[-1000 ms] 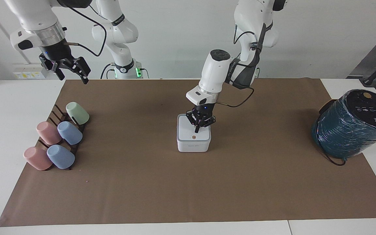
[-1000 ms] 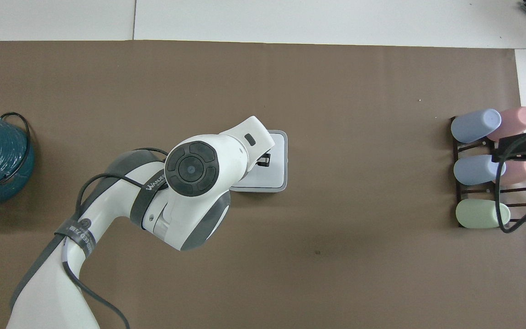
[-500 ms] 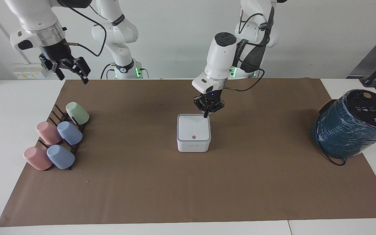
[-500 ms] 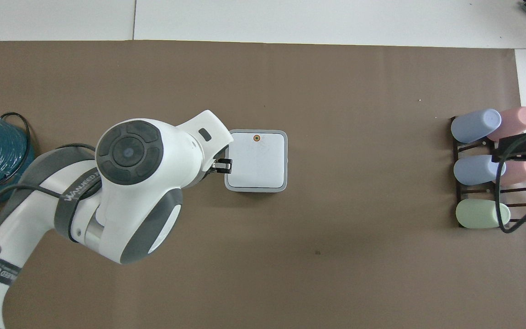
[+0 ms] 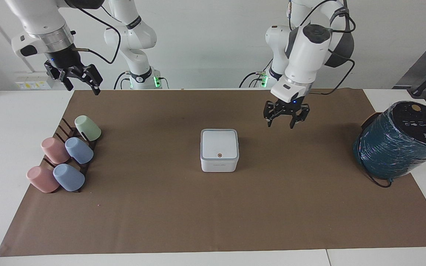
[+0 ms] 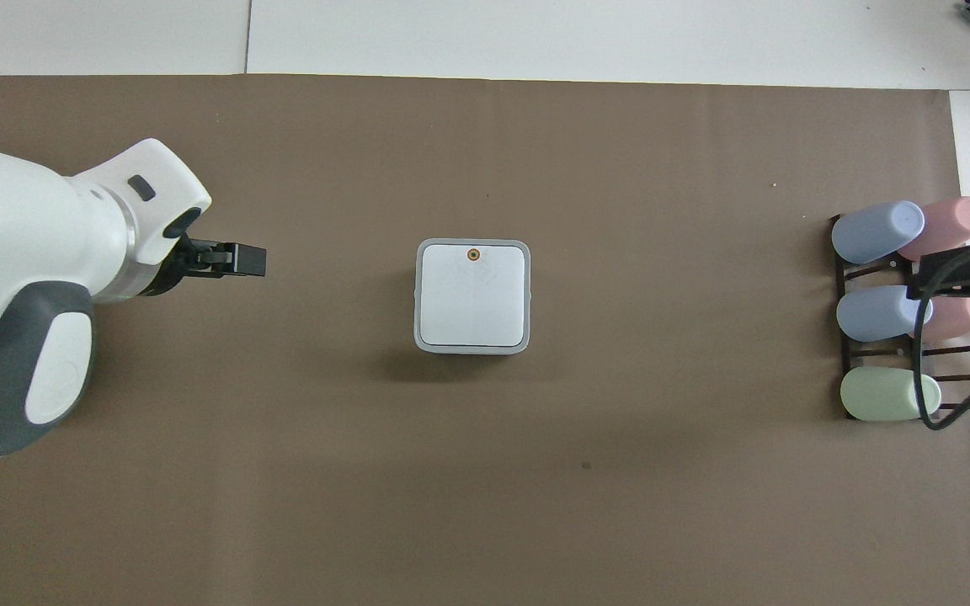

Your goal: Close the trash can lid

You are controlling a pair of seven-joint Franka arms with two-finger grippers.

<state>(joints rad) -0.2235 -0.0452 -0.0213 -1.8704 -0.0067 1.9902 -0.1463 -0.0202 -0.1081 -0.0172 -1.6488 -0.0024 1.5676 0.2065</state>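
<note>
Trash can (image 5: 219, 159) sits mid-worktop on the brown mat (image 5: 161, 207), its lid (image 5: 219, 144) lying flat and shut on top, the orange-ringed button (image 6: 473, 253) toward the edge farther from the robots. Going by size, the mat covers most of the worktop (image 5: 9, 129). A teal spool (image 5: 398, 140) stands at the left arm's end, half on the mat. At the right arm's end a dark rack (image 5: 63, 127) holds five tipped cups (image 5: 68, 177): two pink, two blue, one green. The can is well apart from both spool and rack.

The left gripper (image 5: 286, 123) hangs in the air over bare mat between can and spool, pointing down, jaws spread and holding nothing. The right gripper (image 5: 83, 85) waits raised over the rack, at the mat's side edge; its jaws are parted and empty too.
</note>
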